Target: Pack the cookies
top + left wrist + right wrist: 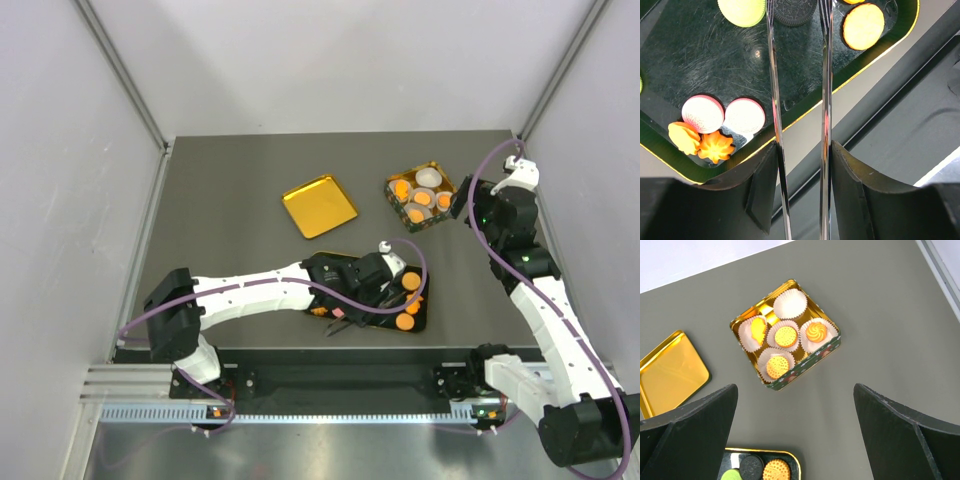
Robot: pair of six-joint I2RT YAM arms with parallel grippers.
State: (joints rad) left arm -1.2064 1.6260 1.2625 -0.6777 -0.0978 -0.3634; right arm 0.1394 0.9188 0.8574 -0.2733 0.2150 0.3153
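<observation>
Bare table (pixel 230 190) lies open left of the gold lid (pixel 320 207), and a narrower strip runs between that lid and the tin (pixel 421 195). The right gripper (pixel 795 389), jaws spread wide, faces the tin with open air between. Inside, the paper cups (pixel 785 335) sit packed rim to rim; only the far corner cup (pixel 790 303) has room. The left arm (pixel 250 290) lies across the black tray (pixel 690 55) from its left, barring that side. A dark cookie (pixel 795 10) fills the gap between its two thin blades (pixel 826 100). Left of them the tray floor is bare as far as the pink cookies (pixel 744 116).
</observation>
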